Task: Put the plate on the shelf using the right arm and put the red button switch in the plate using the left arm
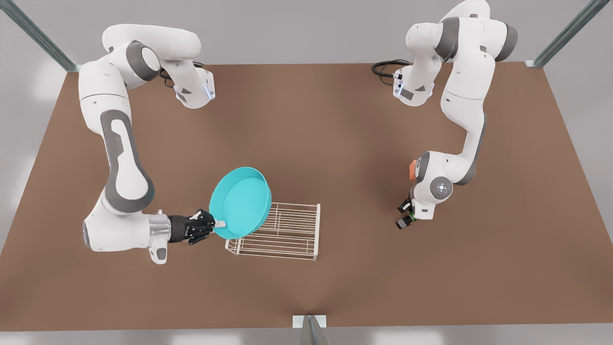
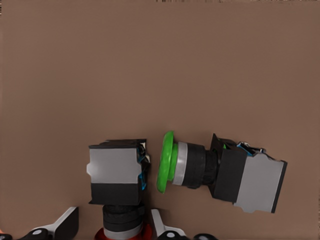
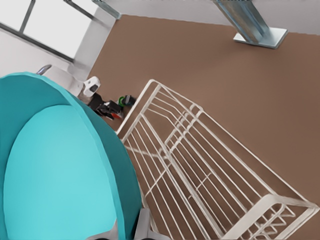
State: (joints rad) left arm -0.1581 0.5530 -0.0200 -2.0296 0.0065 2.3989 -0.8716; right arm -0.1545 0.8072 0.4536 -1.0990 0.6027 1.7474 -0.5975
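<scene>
Front view. Item: plate [image 1: 242, 201], turquoise, round, shallow with raised rim. Held tilted steeply, off the table, over the end of the shelf [image 1: 282, 232] nearer the right gripper [image 1: 218, 224]. Right gripper's fingers are closed on the plate's rim at its lower edge. Judged stiff, light and smooth; a rim pinch at one point leaves it free to swing, so it likely wants levelling before it goes down on the bars. Contents: none; its well is bare.

Item: shelf, white wire rack, on the table, nothing on it. Thin bars, probably light enough to shift if nudged.

Item: red switch [image 2: 120, 192], dark body, red cap at the frame's edge, lying on the table just beside a green switch [image 2: 220, 172]. Judged small, hard and light; best taken across its flat body sides.

Left gripper [image 2: 112, 225]: fingers apart, either side of the red switch's cap end, gripping nothing. An orange cube [image 1: 412, 169] sits behind that arm.
</scene>
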